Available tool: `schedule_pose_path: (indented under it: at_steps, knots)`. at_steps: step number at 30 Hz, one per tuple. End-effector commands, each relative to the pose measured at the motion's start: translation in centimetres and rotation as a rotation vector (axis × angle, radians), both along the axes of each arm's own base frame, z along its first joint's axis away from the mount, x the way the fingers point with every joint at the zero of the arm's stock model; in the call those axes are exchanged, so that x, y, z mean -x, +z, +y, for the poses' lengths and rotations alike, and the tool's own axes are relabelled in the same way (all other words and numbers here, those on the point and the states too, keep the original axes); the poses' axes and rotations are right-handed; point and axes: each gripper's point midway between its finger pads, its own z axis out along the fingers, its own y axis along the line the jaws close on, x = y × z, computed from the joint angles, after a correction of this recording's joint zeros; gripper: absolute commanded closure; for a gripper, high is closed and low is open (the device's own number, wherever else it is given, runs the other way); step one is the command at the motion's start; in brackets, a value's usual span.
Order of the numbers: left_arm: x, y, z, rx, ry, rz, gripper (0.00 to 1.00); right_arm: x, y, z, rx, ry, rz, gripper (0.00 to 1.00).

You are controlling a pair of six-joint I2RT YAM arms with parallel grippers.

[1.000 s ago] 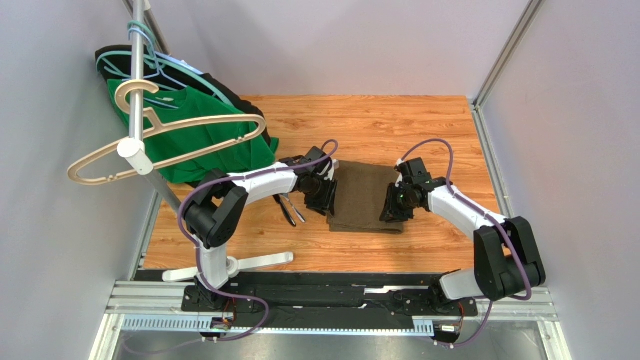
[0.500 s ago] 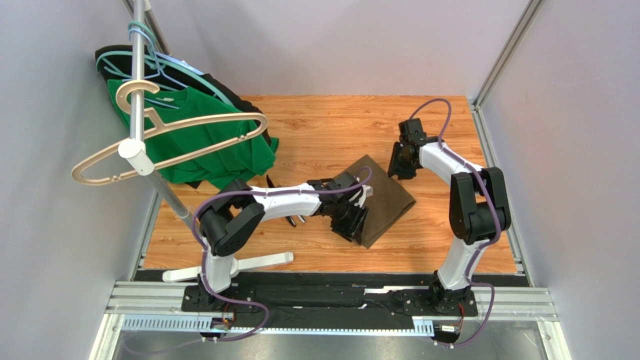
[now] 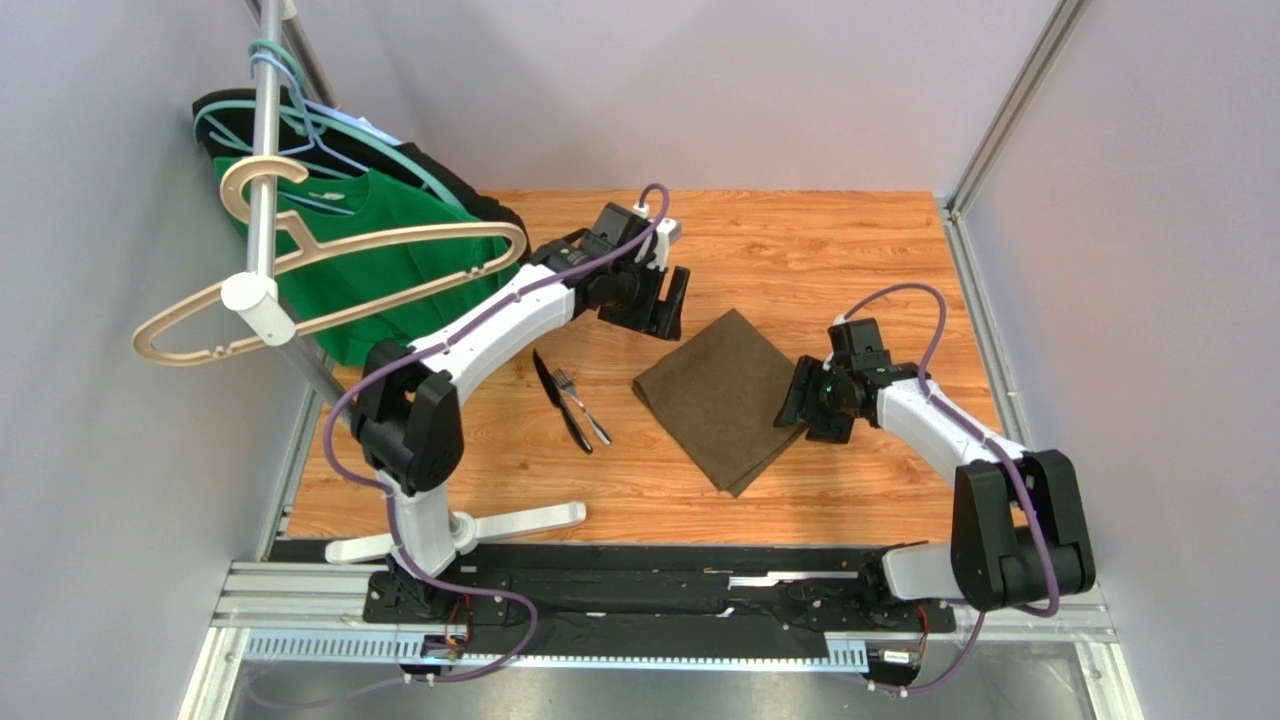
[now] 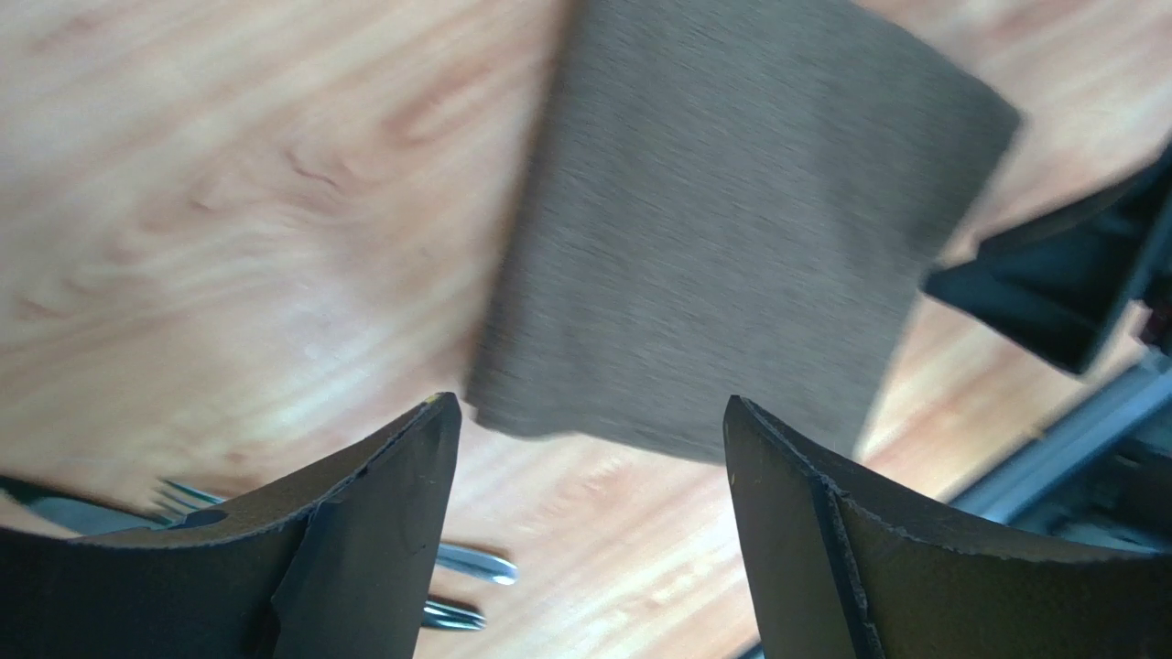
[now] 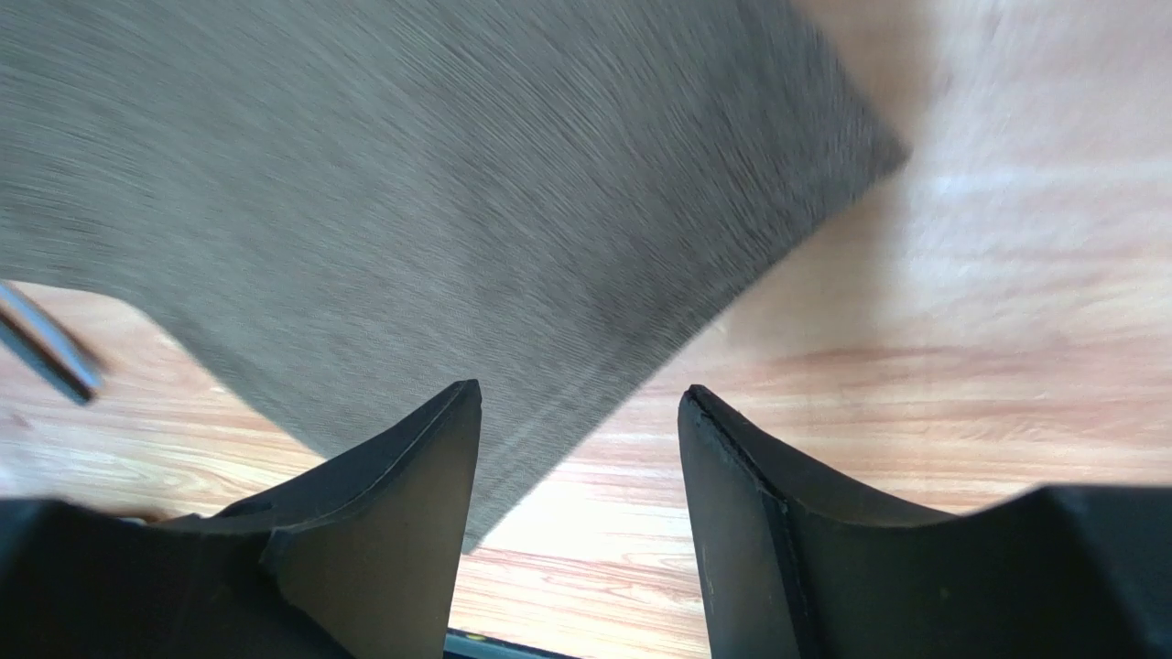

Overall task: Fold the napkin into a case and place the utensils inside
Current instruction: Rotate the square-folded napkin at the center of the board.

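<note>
On the wooden surface (image 3: 842, 240) the olive-brown napkin (image 3: 732, 398) lies flat, turned cornerwise like a diamond. To its left, well apart from it, the utensils (image 3: 568, 399) lie side by side, a fork among them. The left pincer (image 3: 657, 308) hangs just beyond the napkin's far corner, jaws wide and empty. The right pincer (image 3: 796, 408) hovers at the cloth's right corner, jaws apart, gripping nothing.

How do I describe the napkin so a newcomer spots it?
Start at the wooden tabletop; near its middle lies the napkin, a flat olive-brown cloth turned like a diamond. Unlike the green shirt hanging at left, it is small and dull, just right of the utensils.
</note>
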Motion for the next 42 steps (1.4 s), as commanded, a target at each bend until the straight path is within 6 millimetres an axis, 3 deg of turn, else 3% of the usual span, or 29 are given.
schedule_pose_path:
  at_steps: [1, 2, 3, 8, 11, 13, 15, 16, 17, 18, 22, 23, 25, 26, 28, 29, 31, 32, 33, 42]
  knots:
    - [-1.3, -4.4, 1.1, -0.209, -0.065, -0.011, 0.18, -1.7, -0.6, 0.8, -0.050, -0.033, -0.042, 0.41]
    - [-1.7, -4.8, 1.0, -0.214, -0.071, -0.004, 0.18, -1.7, -1.1, 0.6, -0.039, -0.038, -0.031, 0.41]
    - [-1.6, -6.6, 1.0, -0.247, -0.080, 0.037, 0.18, -2.0, -1.3, 0.2, -0.017, -0.054, -0.035, 0.41]
    - [-1.7, -9.1, 1.0, -0.274, -0.071, 0.083, 0.19, -3.7, -2.6, -1.9, 0.023, -0.121, -0.025, 0.42]
    - [-0.9, -10.0, 0.7, -0.239, -0.054, 0.118, 0.22, -6.7, -3.0, -3.6, 0.075, -0.174, -0.033, 0.43]
    - [-0.1, -10.1, 0.7, -0.221, -0.042, 0.144, 0.25, -9.9, -2.9, -3.9, 0.105, -0.175, -0.053, 0.44]
    - [0.3, -9.2, 0.3, -0.168, -0.025, 0.149, 0.26, -11.8, -2.9, -4.1, 0.140, -0.145, -0.053, 0.46]
    - [1.2, -9.4, 0.3, -0.150, -0.032, 0.171, 0.27, -14.7, -1.7, -3.9, 0.141, -0.129, -0.092, 0.46]
    - [1.6, -9.1, -0.2, -0.111, -0.041, 0.179, 0.27, -15.3, -1.5, -4.0, 0.156, -0.113, -0.081, 0.47]
    - [1.7, -7.8, -0.3, -0.080, -0.022, 0.167, 0.25, -14.5, -1.5, -4.2, 0.172, -0.118, -0.021, 0.47]
    - [2.9, -6.5, 0.4, -0.054, -0.011, 0.166, 0.18, -11.2, 0.0, -3.2, 0.098, -0.112, -0.016, 0.41]
    - [3.2, -6.4, 0.6, -0.048, -0.009, 0.190, 0.18, -8.6, 0.1, -2.5, 0.052, -0.088, -0.011, 0.38]
    - [3.8, -6.1, 0.5, -0.024, -0.013, 0.220, 0.19, -6.5, 0.5, -2.3, 0.020, -0.103, -0.010, 0.37]
    - [4.1, -6.0, 0.3, -0.011, -0.022, 0.238, 0.20, -4.7, 1.1, -1.1, -0.056, -0.080, -0.010, 0.37]
    - [4.3, -6.3, 0.4, -0.005, -0.015, 0.253, 0.23, -3.4, 1.4, 0.6, -0.140, -0.095, 0.004, 0.37]
    - [4.2, -6.4, 0.4, -0.005, -0.010, 0.244, 0.25, -2.5, 1.4, 1.4, -0.172, -0.093, 0.021, 0.42]
    - [4.1, -6.8, 0.6, 0.004, 0.003, 0.254, 0.29, -1.5, 1.4, 3.1, -0.206, -0.096, 0.055, 0.50]
    - [4.1, -6.9, 0.7, 0.003, 0.001, 0.258, 0.30, -1.2, 1.1, 3.2, -0.198, -0.110, 0.068, 0.61]
    - [4.0, -7.3, 0.8, -0.003, 0.005, 0.266, 0.33, -0.7, 0.6, 3.3, -0.191, -0.127, 0.092, 0.63]
    - [4.1, -8.0, 0.9, -0.017, -0.019, 0.282, 0.40, 2.8, -1.8, 4.9, -0.094, -0.153, 0.175, 0.64]
